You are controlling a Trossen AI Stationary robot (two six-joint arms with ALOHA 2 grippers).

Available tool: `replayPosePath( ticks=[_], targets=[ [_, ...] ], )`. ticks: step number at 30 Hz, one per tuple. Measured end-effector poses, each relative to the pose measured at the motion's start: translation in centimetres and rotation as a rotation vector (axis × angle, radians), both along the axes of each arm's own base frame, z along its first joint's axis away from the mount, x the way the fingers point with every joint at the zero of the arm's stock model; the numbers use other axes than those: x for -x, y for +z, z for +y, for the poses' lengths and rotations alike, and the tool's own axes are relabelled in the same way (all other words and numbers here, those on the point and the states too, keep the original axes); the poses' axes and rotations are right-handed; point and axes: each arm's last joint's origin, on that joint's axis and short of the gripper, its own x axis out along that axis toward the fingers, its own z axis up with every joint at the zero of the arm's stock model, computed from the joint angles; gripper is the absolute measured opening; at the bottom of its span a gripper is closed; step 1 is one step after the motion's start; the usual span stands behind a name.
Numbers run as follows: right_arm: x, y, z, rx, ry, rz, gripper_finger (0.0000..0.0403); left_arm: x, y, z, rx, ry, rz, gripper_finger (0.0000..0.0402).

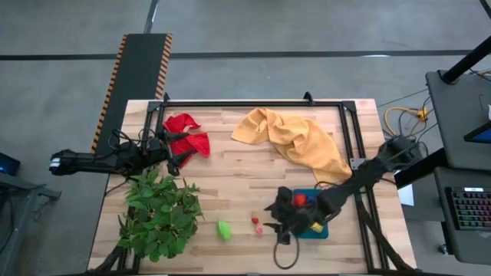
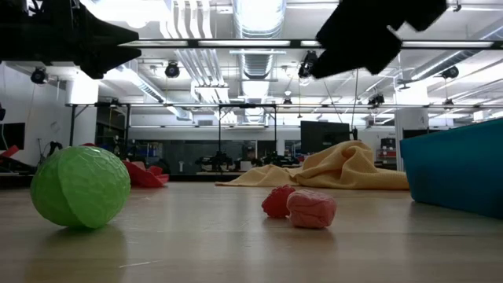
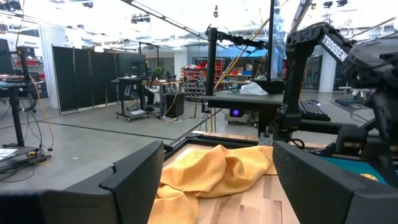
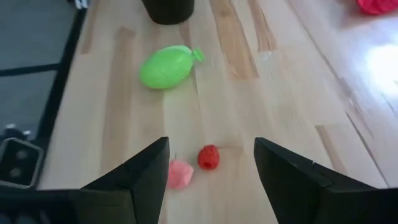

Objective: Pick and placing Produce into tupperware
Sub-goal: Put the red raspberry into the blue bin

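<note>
Partway through, by my reading. In the high view I see red and yellow pieces already inside the teal tupperware (image 1: pixel 326 228), lower right of the frame, mostly hidden under my right arm.

Left to load, going left to right on the surface (image 1: pixel 230 188): lime green piece (image 1: pixel 223 229), then small red piece (image 1: pixel 255 220) and pink piece (image 1: pixel 259 228), the last two touching or nearly so. All three sit left of the tupperware, lower centre of frame.

Left pincer (image 1: pixel 170 152) waits in the left part of the frame by the red cloth (image 1: pixel 188 133), fingers wide, nothing between them.

Right pincer (image 1: pixel 278 222) hovers just right of the red and pink pieces, fingers parted and empty. Its wrist view shows both pieces just ahead of the left-hand finger (image 4: pixel 140 177), the green one farther out.
</note>
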Motion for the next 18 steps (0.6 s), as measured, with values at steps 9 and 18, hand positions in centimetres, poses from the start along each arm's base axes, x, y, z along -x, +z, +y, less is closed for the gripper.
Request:
replayPosePath(
  ticks=[9, 18],
  targets=[
    [-3.8, -3.1, -0.7, 0.014, -0.031, 0.093, 0.0226, 0.0, 0.0, 0.0, 0.0, 0.0, 0.001, 0.0288],
    [-6.3, -5.7, -1.6, -0.044, -0.002, 0.234, 0.0226, 0.0, 0.0, 0.0, 0.0, 0.0, 0.002, 0.0288]
  ],
)
